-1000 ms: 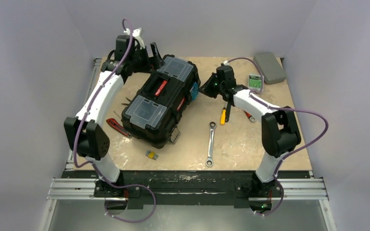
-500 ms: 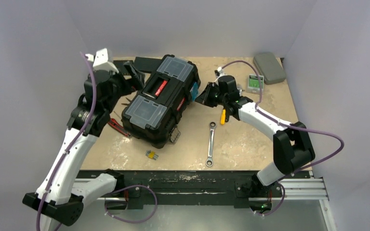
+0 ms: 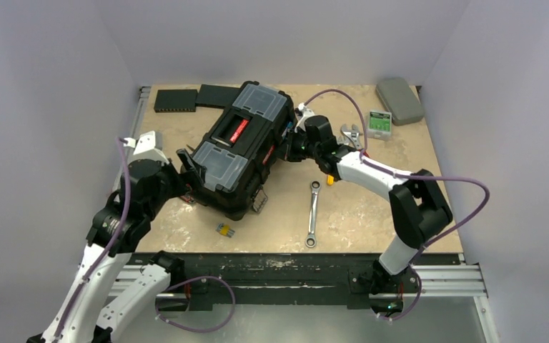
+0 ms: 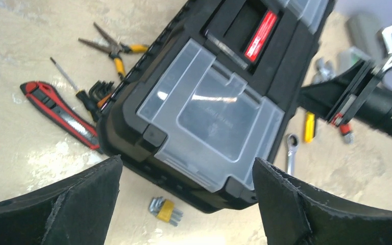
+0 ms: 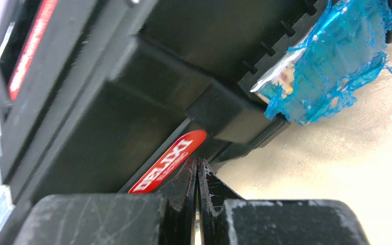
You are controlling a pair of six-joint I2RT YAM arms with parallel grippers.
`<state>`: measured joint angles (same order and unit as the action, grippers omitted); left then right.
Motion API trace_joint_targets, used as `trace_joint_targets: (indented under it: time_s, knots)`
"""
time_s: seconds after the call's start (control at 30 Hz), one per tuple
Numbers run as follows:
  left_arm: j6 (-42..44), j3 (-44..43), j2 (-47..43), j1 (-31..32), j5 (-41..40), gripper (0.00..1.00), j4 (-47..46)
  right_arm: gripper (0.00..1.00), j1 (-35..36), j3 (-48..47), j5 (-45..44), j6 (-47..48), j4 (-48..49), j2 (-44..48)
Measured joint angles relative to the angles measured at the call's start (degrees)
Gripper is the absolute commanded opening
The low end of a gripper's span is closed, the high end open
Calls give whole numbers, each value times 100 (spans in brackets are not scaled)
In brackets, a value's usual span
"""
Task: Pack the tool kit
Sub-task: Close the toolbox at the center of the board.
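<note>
From above, the big black toolbox (image 3: 239, 146) sits on the table (image 3: 372, 229), a bit toward 11 o'clock from the middle. Its lid is shut. The left gripper (image 3: 189, 166) is at the box's 8 o'clock corner. It is wide open and holds nothing. The right gripper (image 3: 293, 148) is at the box's 3 o'clock side, squeezed closed. A long wrench (image 3: 313, 213) lies at 4 o'clock from the box. A little bunch of hex keys (image 3: 224, 229) lies at 6 o'clock.

The left wrist camera shows its two black fingers (image 4: 81, 204) far apart, with the box beyond them. Toward 10 o'clock lie pliers (image 4: 109, 47) and a thin screwdriver (image 4: 66, 79). A red knife (image 4: 61, 112) lies at 9 o'clock, just beside the box.

The right wrist camera shows its fingers pressed together with nothing between them. The tips are right by a red label (image 5: 166, 164) on the box's side. I cannot tell if they touch it.

I think the packing has hardly begun. All the tools I can see lie outside. The box needs opening first, then each tool goes in.
</note>
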<state>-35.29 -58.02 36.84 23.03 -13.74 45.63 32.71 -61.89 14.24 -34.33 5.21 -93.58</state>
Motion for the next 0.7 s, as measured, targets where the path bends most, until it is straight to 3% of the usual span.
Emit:
trace_joint_targets:
  time_s: [0.4, 0.7]
  knots:
    - [365, 267, 975, -219, 925, 97, 55, 0, -7, -1104, -721, -264, -623, -879]
    - [501, 439, 942, -275, 2015, 93, -249, 0, -916, -1827, -413, -358, -826, -1510]
